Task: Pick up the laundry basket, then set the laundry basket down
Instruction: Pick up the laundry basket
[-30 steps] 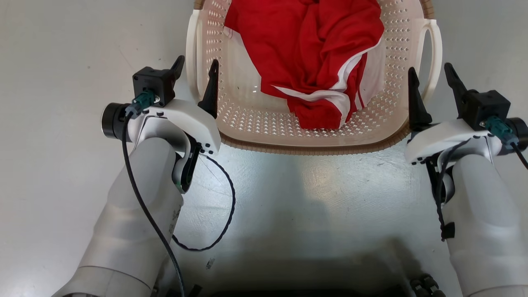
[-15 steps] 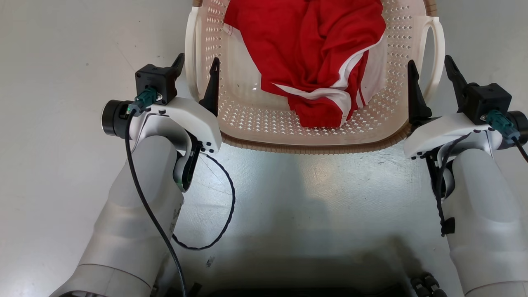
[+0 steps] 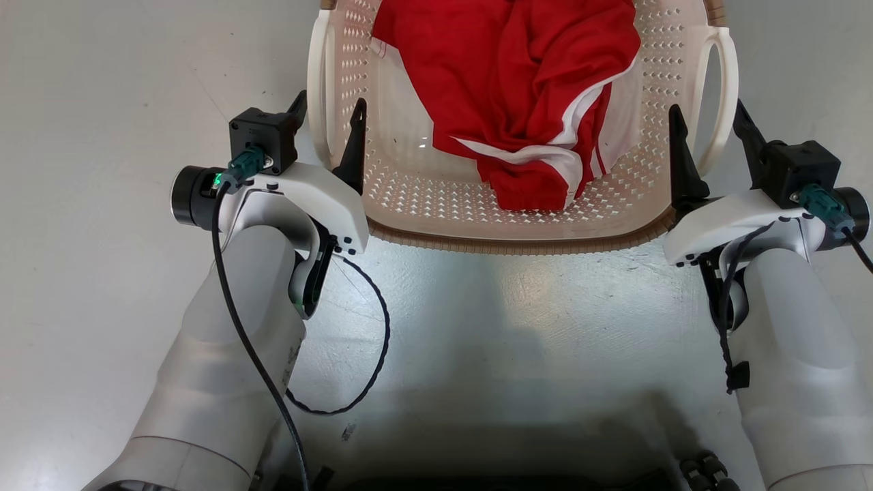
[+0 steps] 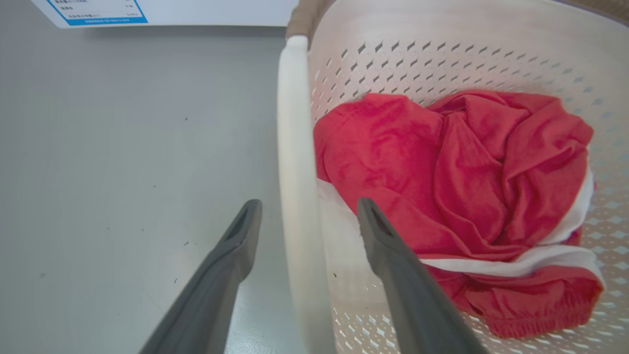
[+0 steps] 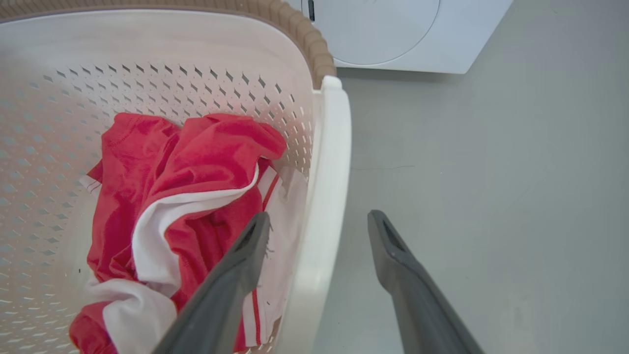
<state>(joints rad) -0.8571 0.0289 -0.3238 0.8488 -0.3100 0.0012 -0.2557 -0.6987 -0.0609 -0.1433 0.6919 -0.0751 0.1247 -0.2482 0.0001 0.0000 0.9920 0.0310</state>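
The laundry basket point(image 3: 511, 244) sits on the floor at the top centre of the head view, cream and perforated with a brown rim, holding a red and white garment point(image 3: 518, 88). My left gripper point(image 3: 327, 114) is open, one finger outside and one inside the basket, with the left white handle point(image 4: 294, 147) between them. My right gripper point(image 3: 707, 117) is open the same way around the right handle point(image 5: 330, 172). In the wrist views, the left gripper point(image 4: 308, 206) and right gripper point(image 5: 319, 217) show clear gaps beside each handle.
A white washer point(image 5: 393, 34) stands just beyond the basket on the grey floor point(image 3: 518, 327). A white panel with a blue label point(image 4: 98, 10) shows past the left handle. A black cable point(image 3: 372, 354) loops off my left wrist. Open floor lies on both sides.
Both grippers have edged forward a little along the basket's handles. Their jaws stay open and the basket has hardly shifted.
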